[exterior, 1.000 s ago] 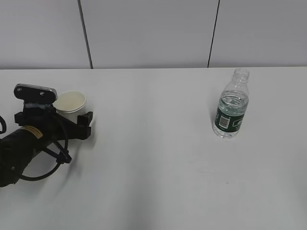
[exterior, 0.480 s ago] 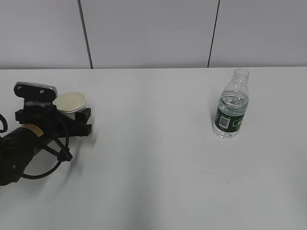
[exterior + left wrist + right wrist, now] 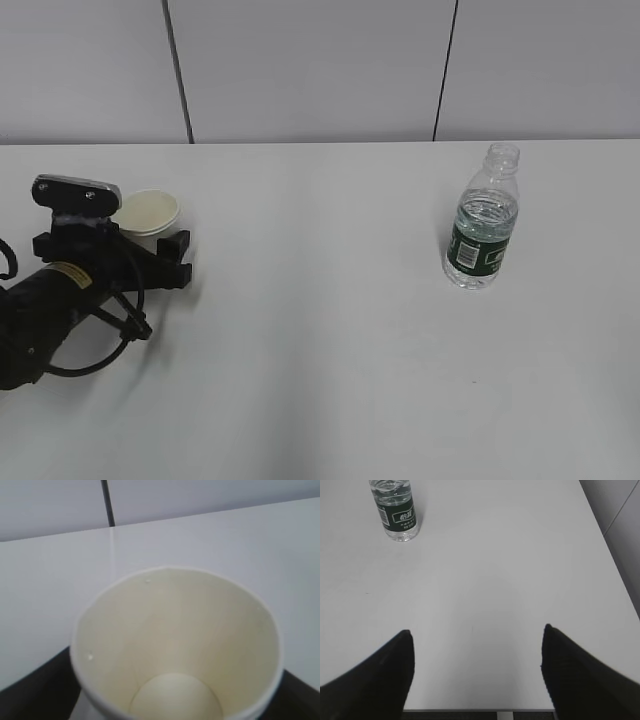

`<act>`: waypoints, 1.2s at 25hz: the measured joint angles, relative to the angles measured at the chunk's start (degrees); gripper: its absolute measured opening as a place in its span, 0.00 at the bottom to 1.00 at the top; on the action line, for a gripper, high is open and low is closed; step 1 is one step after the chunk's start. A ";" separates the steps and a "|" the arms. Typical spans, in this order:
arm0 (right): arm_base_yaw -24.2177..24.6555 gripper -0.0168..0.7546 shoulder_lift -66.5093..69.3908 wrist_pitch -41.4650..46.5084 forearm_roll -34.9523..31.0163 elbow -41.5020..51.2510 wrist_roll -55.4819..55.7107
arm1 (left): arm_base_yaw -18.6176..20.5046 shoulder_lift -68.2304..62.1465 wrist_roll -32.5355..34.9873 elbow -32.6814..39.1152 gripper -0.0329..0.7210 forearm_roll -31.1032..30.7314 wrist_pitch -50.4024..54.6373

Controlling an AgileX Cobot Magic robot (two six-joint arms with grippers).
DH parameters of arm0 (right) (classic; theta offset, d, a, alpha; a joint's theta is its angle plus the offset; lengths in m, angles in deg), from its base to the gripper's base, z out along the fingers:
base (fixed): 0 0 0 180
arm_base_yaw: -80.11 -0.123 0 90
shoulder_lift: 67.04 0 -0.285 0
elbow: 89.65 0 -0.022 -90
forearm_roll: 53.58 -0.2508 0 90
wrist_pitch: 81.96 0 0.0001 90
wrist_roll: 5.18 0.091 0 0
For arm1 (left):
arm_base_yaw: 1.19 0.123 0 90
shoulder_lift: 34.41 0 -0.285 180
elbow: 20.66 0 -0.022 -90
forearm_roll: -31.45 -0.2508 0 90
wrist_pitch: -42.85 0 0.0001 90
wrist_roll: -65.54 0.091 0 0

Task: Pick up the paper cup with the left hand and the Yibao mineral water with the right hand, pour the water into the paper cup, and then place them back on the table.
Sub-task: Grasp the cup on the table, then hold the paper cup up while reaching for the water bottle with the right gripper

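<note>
The paper cup (image 3: 148,211) stands at the table's left, empty, cream inside. My left gripper (image 3: 150,236) is around it and shut on it. In the left wrist view the paper cup (image 3: 175,645) fills the frame, with a black finger (image 3: 35,690) pressed against each side low down. The Yibao mineral water (image 3: 483,235) stands upright and capless at the right, partly filled. My right gripper (image 3: 476,632) is open and empty above the near table edge. It is outside the exterior view, and the mineral water (image 3: 396,510) is far ahead of it to the left.
The white table (image 3: 320,320) runs back to a grey panelled wall (image 3: 300,70). Its right edge (image 3: 607,545) and near edge (image 3: 470,711) show in the right wrist view. Black cables (image 3: 100,340) loop beside the left arm.
The left gripper's jaws have closed in against the paper cup, and the cup has stayed in place. The bottle has not moved.
</note>
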 joint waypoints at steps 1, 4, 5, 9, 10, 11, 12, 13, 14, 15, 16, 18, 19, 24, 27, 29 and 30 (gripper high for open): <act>0.00 0.78 0.00 0.00 0.00 0.00 0.00 | 0.00 -0.36 0.00 -0.05 0.81 0.00 -0.06; 0.00 0.78 0.00 0.00 0.00 0.00 0.00 | 0.00 -1.65 0.00 -0.05 0.81 0.00 -0.16; 0.00 0.78 0.00 0.00 0.00 0.00 0.00 | 0.00 -1.91 0.00 -0.05 0.81 0.00 -0.23; 0.00 0.78 0.00 0.00 0.00 0.00 0.00 | 0.00 -2.50 0.00 -0.05 0.81 0.00 -2.59; 0.00 0.78 0.00 0.00 0.00 0.00 0.00 | 0.00 -2.50 0.00 -0.05 0.81 0.00 -2.95; 0.00 0.78 0.00 0.00 0.00 0.00 0.00 | 0.00 -2.50 0.00 -0.05 0.81 -0.05 -3.29; 0.00 0.78 0.00 0.12 0.00 0.00 0.00 | 0.00 -2.50 0.00 -0.05 0.81 -0.05 -3.42; 0.00 0.78 0.00 0.12 0.00 0.00 0.00 | 0.00 -2.50 0.00 -0.05 0.81 -0.05 -3.59; 0.00 0.78 0.00 0.12 0.00 0.00 0.00 | 0.00 -2.50 0.00 -0.05 0.81 -0.05 -3.88; 0.00 0.78 0.00 0.12 0.00 0.00 0.00 | 0.00 -2.50 0.00 -0.05 0.81 -0.05 -4.42; 0.00 0.78 0.00 0.12 0.00 0.00 0.00 | 0.00 -2.50 0.00 -0.05 0.81 -0.05 -5.04; 0.00 0.78 0.00 0.12 0.00 0.00 0.00 | 0.00 -2.50 0.00 -0.05 0.81 -0.05 -5.58; 0.00 0.78 0.00 0.12 0.00 0.00 0.00 | 0.00 -2.50 0.00 -0.05 0.81 -0.05 -5.63; 0.00 0.78 0.00 0.12 0.00 0.00 0.00 | 0.00 -3.13 0.00 -0.05 0.80 -0.05 -5.69; 0.00 0.78 0.00 0.12 0.00 0.00 0.00 | 0.00 -3.43 0.00 -0.05 0.73 -0.05 -5.64; 0.00 0.78 0.00 0.12 0.00 0.00 0.00 | 0.00 -3.50 0.00 -0.05 0.67 -0.10 -5.69; 0.00 0.78 0.00 0.12 0.00 0.00 0.00 | 0.00 -3.52 0.00 -0.05 0.64 -0.16 -5.73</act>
